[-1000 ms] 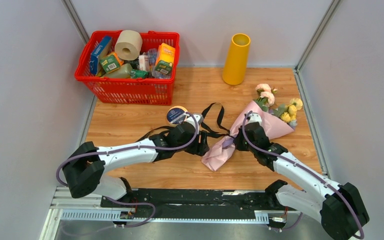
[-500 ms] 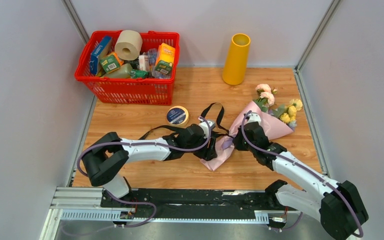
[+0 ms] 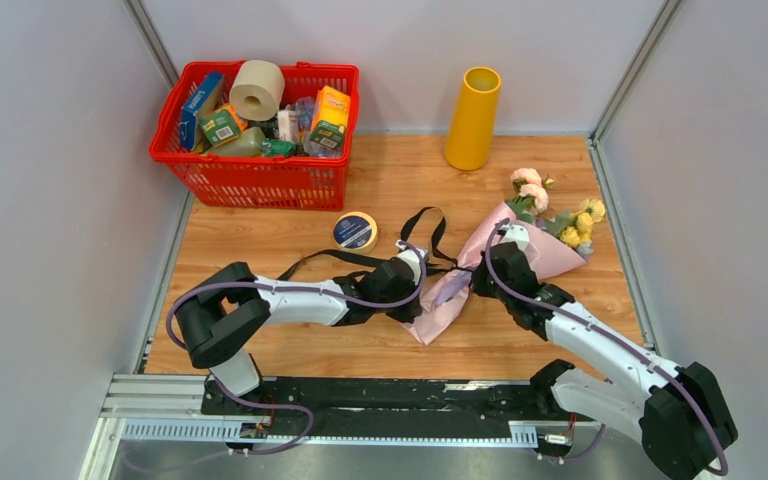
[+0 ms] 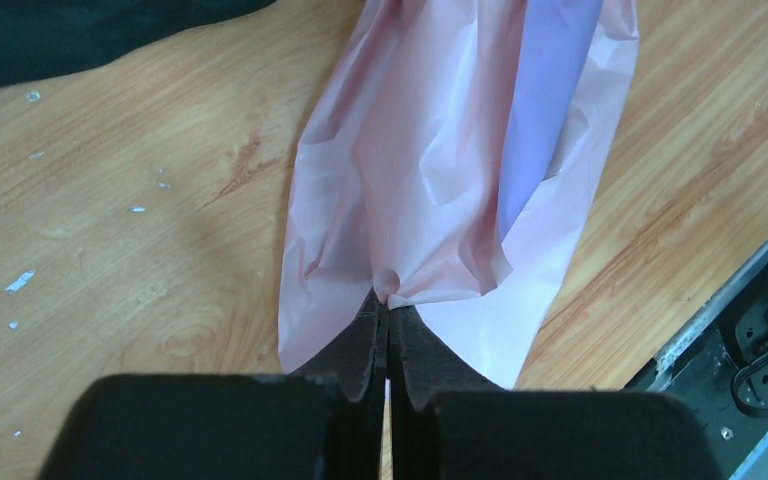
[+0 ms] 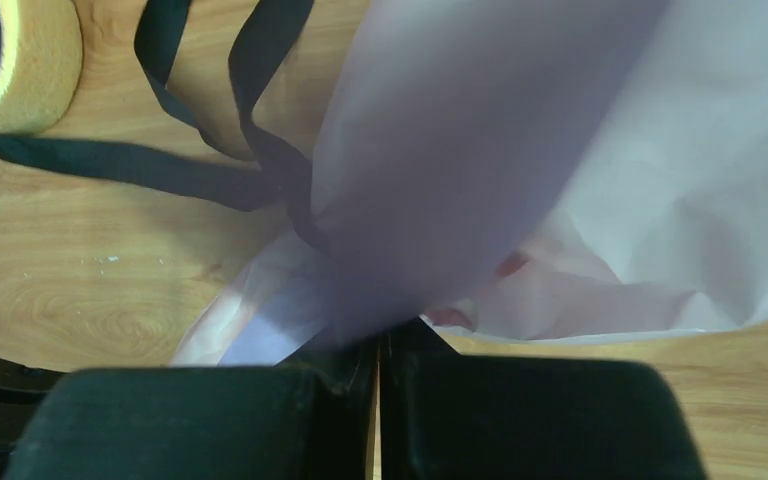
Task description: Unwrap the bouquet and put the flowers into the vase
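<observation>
The bouquet [image 3: 552, 253] lies on the wooden table in lilac-pink paper, its narrow end toward the arms. Its pink and yellow flowers [image 3: 533, 190] stick out at the far right end. The black ribbon [image 3: 430, 228] trails loose to the left of it. My left gripper [image 3: 422, 300] is shut on a pinch of the paper [image 4: 440, 150] near the narrow end; the left wrist view shows my left gripper [image 4: 388, 300] holding that fold. My right gripper [image 3: 476, 283] is shut at the middle of the wrap, and the right wrist view shows my right gripper [image 5: 380, 335] pinching the gathered paper [image 5: 560, 150]. The yellow-orange vase [image 3: 472, 118] stands upright at the back.
A red basket [image 3: 260, 180] full of groceries, with a beige paper roll [image 3: 257, 88] on top, stands at the back left. A roll of tape [image 3: 355, 230] lies left of the ribbon. Grey walls close in both sides and the back.
My left arm has come down to the bouquet's narrow end, and its jaws have closed on the paper. The right arm has stayed put.
</observation>
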Tool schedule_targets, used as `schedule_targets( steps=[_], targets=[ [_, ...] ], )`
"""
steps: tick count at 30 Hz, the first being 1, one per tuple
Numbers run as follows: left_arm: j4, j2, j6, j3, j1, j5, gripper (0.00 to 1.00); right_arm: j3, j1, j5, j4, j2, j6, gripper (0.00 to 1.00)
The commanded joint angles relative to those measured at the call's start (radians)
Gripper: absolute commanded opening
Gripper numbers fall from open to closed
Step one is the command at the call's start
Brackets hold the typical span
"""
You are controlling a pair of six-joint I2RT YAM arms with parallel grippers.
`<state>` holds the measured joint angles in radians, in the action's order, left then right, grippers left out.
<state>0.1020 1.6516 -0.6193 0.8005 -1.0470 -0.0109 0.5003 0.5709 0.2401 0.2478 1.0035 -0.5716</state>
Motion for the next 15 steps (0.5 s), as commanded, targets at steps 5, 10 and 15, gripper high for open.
schedule_targets(
  steps=[5, 10, 15],
  targets=[
    [-0.139, 0.020, -0.034, 0.014, -0.013, -0.103, 0.00, 0.101, -0.016, 0.232, 0.057, -0.115, 0.009, 0.00],
    [-0.157, 0.014, -0.043, 0.006, -0.018, -0.120, 0.00, 0.155, -0.026, 0.333, 0.139, -0.121, 0.004, 0.00],
    [-0.165, 0.020, -0.053, 0.003, -0.021, -0.132, 0.00, 0.216, -0.037, 0.389, 0.176, -0.140, 0.006, 0.00]
  ],
)
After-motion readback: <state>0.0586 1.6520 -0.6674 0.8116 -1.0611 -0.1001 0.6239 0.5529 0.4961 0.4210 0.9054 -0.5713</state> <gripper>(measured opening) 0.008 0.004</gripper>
